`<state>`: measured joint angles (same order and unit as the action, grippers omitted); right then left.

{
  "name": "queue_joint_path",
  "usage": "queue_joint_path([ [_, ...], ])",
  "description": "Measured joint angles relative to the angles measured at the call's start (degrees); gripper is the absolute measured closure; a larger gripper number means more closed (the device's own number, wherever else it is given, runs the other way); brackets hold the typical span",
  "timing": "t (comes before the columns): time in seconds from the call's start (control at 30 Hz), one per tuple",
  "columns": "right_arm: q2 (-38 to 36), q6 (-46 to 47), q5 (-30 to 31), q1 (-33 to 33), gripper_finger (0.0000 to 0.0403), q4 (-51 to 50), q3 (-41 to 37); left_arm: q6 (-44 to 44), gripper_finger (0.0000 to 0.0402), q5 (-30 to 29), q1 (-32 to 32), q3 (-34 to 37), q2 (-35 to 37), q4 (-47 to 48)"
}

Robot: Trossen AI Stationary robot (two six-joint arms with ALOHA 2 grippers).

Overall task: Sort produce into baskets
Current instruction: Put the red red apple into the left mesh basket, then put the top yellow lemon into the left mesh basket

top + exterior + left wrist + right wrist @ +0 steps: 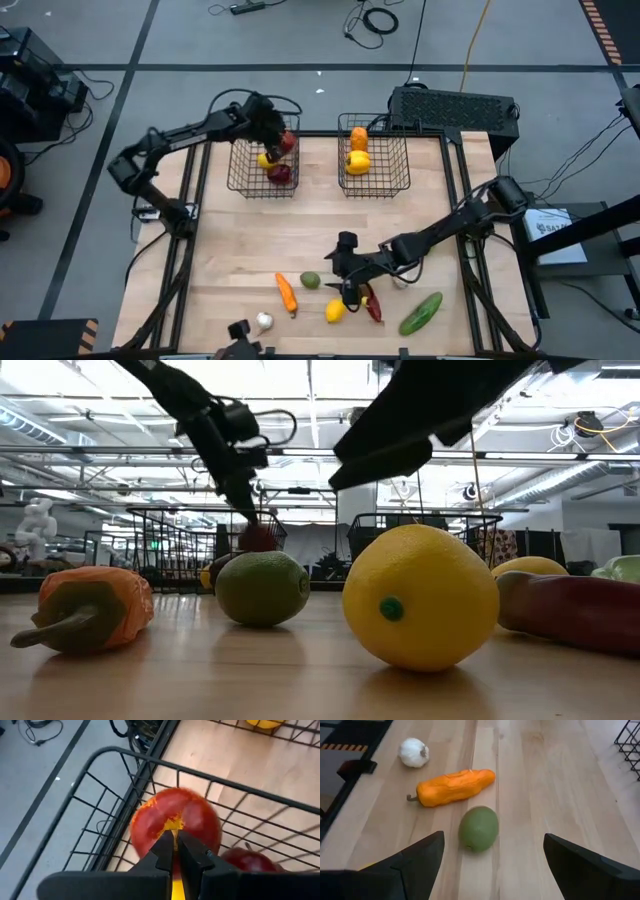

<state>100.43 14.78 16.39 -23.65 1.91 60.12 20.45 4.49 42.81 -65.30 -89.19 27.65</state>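
My left gripper [270,128] hangs over the left wire basket [240,170], shut, with its fingertips [177,837] right at a red apple [175,822] inside the basket. A second red apple [281,174] and a yellow piece [266,158] lie in the basket below. My right gripper [348,272] is open and empty above the table near its front. A lime [478,827] lies on the wood just ahead of its two fingers. Nearby lie an orange pepper [287,293], a white garlic [264,322], a lemon [335,311], a red chilli [372,305] and a green cucumber [421,312]. My left gripper points down into the basket with its shut fingertips over the top of the red apple [172,827]. I cannot tell whether they touch it.
The right wire basket [400,170] at the far edge holds yellow and orange pieces [357,160]. A dark box [455,108] stands behind it. Bare wood lies between the baskets and the loose produce at the front.
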Motion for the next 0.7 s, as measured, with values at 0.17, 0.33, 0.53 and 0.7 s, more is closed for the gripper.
queue_joint_path([
  [0.17, -0.56, 0.80, 0.01, -0.89, 0.0071, -0.61, 0.00, 0.88, 0.0383, -0.04, 0.02, 0.00, -3.87, -2.85],
  [0.33, -0.56, 1.76, -0.08, -1.39, 0.0071, -0.80, 0.00, 0.86, 0.0333, -1.53, 0.09, 0.00, -4.60, -3.29],
  [0.53, -0.82, 3.05, -0.23, -1.56, 0.0071, -1.44, 0.00, -0.58, 0.0232, -5.73, 0.26, 0.02, -3.22, -2.44],
  [0.7, -3.94, 6.46, -0.14, -2.40, 0.0071, -8.47, 0.02, -4.52, 0.0185, -6.27, -2.06, 0.02, 3.04, 0.28],
])
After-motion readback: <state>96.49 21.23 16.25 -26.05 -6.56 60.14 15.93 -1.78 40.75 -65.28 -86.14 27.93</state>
